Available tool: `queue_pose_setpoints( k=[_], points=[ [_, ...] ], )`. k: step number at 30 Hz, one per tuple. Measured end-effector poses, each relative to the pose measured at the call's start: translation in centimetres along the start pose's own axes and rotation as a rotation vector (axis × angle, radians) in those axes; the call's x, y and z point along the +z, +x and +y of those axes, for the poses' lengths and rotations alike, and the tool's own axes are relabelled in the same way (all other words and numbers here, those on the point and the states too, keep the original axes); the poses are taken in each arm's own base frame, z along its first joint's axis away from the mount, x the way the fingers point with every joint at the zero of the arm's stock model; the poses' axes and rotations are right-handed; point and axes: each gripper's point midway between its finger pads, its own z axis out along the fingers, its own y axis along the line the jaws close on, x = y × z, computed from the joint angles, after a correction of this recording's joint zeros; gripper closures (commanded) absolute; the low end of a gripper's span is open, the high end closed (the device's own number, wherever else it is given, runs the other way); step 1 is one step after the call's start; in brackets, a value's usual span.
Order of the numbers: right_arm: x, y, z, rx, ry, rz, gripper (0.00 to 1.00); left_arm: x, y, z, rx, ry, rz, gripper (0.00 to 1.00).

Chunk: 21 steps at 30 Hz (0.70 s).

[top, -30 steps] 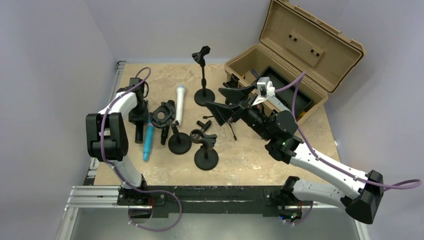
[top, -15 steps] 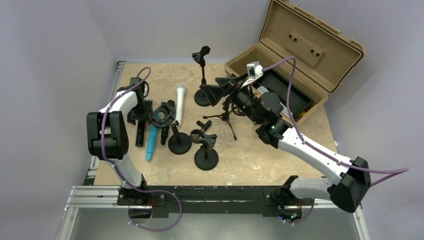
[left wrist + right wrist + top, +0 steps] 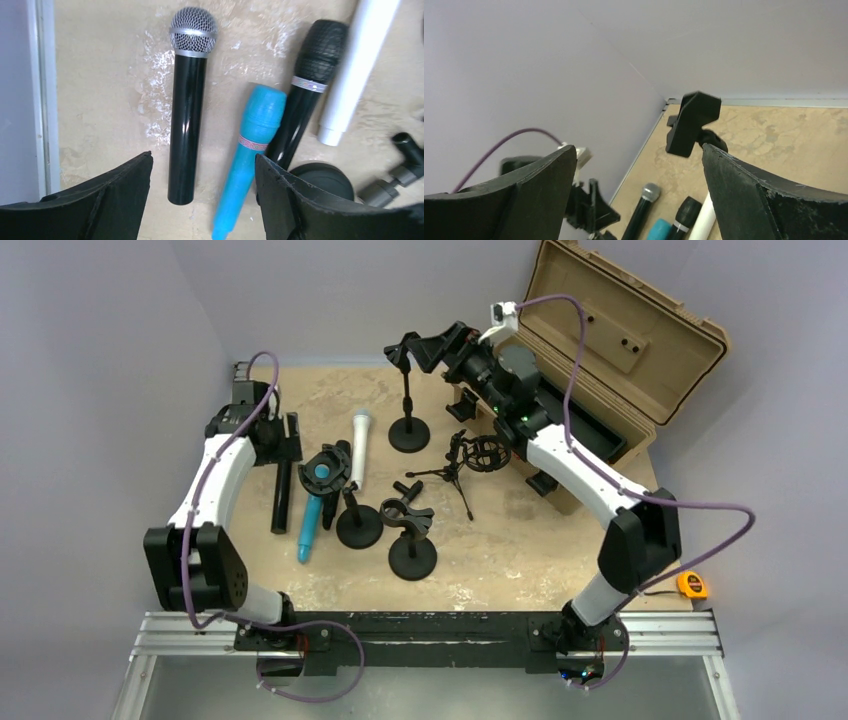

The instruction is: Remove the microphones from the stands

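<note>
Left gripper point(image 3: 202, 160) is hanging released over black mic point(image 3: 187, 125) lying on table point(image 3: 100, 100). Right gripper point(image 3: 639, 150) is gaping wide, empty, facing tall stand's clip point(image 3: 691, 122).

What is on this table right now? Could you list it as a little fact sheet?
Left gripper: open, above a black silver-grilled microphone lying on the table
Right gripper: open, facing the empty clip of the tall stand
Nearby: blue microphone, black-headed microphone, white microphone, side by side
Case: tan case, lid open
</note>
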Motion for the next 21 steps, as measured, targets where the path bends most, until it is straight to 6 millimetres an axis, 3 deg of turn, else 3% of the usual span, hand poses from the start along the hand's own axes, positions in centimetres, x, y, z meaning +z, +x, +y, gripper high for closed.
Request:
queue_pose_setpoints(
  k=[4, 9, 15, 17, 21],
  points=[
    [3.2, 0.4, -0.7, 0.016, 0.013, 0.016, 0.15, -3.2, -1.7, -0.3, -0.026, 0.029, -0.117, 0.27],
    [5.5, 2.3, -2.7, 0.032, 0.052, 0.052, 0.21, -5.6, -2.8, -1.0, -0.067, 0.083, -0.224, 0.27],
    [6.5, 3.5, -4.8, 0.042, 0.112, 0.06, 0.31, -6.2, -3.0, -2.1, -0.09, 0.149, -0.245, 0.27],
    [6.5, 3.5, -5.0, 0.045, 0.122, 0.054, 0.37, -6.3, -3.0, -2.4, -0.097, 0.166, -0.242, 0.27],
    [6.7, 3.2, -4.8, 0.052, 0.114, 0.045, 0.39, -6.4, -3.0, -2.7, -0.108, 0.183, -0.239, 0.27]
  ],
)
